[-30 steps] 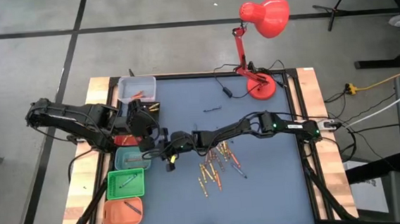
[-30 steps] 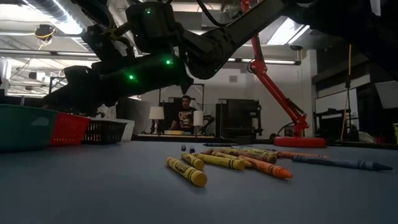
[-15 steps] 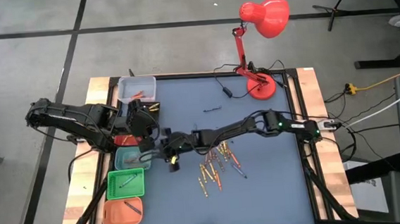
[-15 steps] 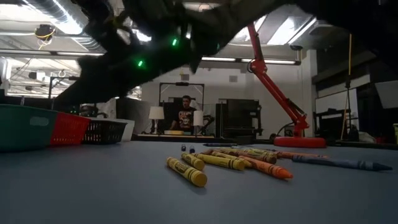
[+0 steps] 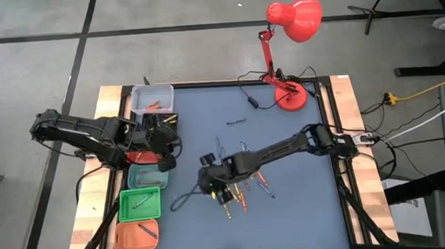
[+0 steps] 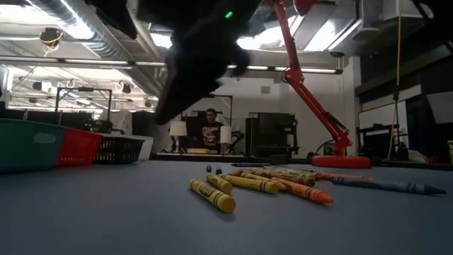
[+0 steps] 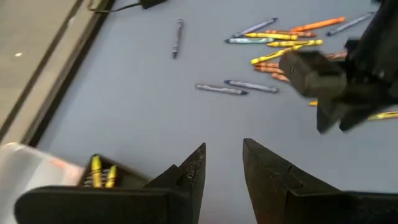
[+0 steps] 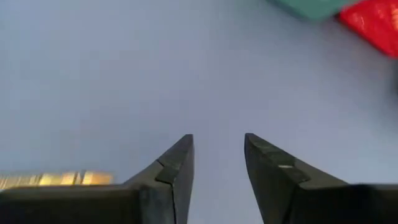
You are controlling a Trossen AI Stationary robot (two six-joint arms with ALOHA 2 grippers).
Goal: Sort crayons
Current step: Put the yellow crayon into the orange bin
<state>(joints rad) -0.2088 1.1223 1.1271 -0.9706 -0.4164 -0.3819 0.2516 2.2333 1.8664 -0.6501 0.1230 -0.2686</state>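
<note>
Several crayons [image 5: 241, 187] lie in a loose pile on the blue table; the low view shows the crayons [image 6: 255, 183] flat on the table top. A few dark crayons [image 5: 218, 148] lie apart, farther back. My right gripper [image 8: 217, 138] hangs open and holds nothing, pointing down at bare table just left of the pile; in the high view the right gripper [image 5: 208, 185] stands at the pile's left end. My left gripper [image 7: 224, 144] is open and holds nothing. In the high view the left gripper [image 5: 169, 144] hovers above the bins at the table's left.
A row of small bins runs along the left edge: grey [image 5: 151, 98], black with yellow crayons [image 7: 99, 173], red [image 5: 138, 155], teal [image 5: 146, 177], green [image 5: 139, 203], orange [image 5: 136, 236]. A red desk lamp [image 5: 289, 95] stands at the far right. Bare blue table lies near the front edge.
My right gripper has left the teal and red bins. It has gone toward the table's right and near edges, over to the crayon pile, tipping to point more steeply down. The dark crayons that its arm covered now show.
</note>
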